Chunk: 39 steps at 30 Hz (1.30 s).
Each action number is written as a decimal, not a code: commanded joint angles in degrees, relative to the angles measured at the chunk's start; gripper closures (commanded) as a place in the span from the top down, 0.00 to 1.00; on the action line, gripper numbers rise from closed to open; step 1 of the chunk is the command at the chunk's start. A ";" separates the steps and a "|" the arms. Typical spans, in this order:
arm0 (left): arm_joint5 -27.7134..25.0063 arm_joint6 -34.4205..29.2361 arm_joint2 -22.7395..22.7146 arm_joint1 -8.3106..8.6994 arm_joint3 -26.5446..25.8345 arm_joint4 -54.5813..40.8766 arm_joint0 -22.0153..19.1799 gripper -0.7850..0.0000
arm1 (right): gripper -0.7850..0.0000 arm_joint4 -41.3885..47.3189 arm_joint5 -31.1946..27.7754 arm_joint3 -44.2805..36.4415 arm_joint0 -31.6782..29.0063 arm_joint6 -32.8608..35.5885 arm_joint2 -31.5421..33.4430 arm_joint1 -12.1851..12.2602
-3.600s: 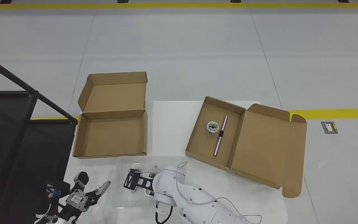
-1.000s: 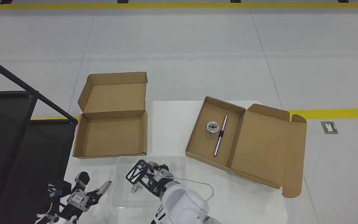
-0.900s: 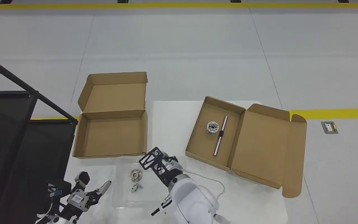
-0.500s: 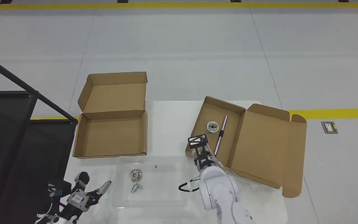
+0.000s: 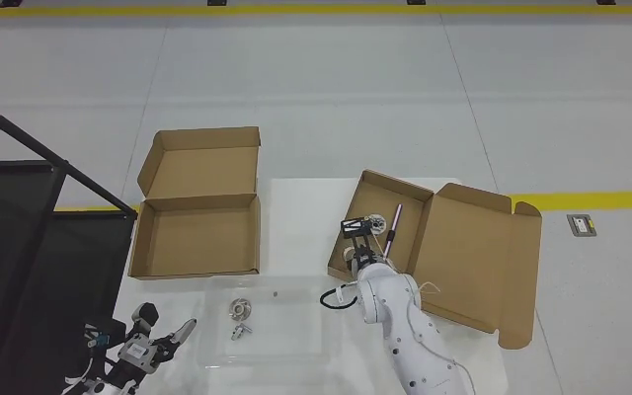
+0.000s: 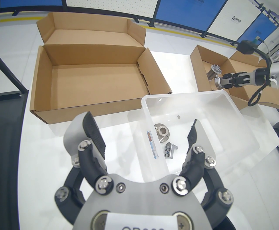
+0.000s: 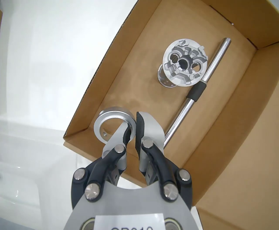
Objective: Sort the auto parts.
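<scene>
The right gripper [image 7: 133,128] has swung from the clear tub [image 6: 218,95] across to the right-hand box [image 7: 135,87]. It pinches a metal ring [image 7: 114,110] above the box's near corner, and one finger hides part of the ring. Deeper in the box lie a toothed hub [image 7: 191,75] and a rod [image 7: 209,69], whose end is hidden behind the gripper. The left gripper [image 6: 141,120] gapes wide, well apart from the box.

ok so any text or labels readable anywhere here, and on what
white label on the base of the left gripper: cut off by the frame, unreadable
white label on the base of the right gripper: cut off likewise
sticker on the clear plastic bin: too small
logo on the white wall panel: too small
</scene>
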 commanded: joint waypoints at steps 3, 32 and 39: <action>0.00 0.00 0.00 0.00 0.00 0.00 0.00 1.00 | 0.00 1.02 0.72 3.74 2.22 -0.55 -0.01 -0.28; 0.00 0.00 0.00 0.00 0.00 0.00 0.00 1.00 | 0.83 0.47 -13.55 -29.04 -26.63 -32.82 -0.63 2.30; 0.00 0.00 0.00 0.00 0.00 0.00 0.00 1.00 | 1.00 0.90 -22.28 -31.69 -31.15 -45.77 -2.04 3.18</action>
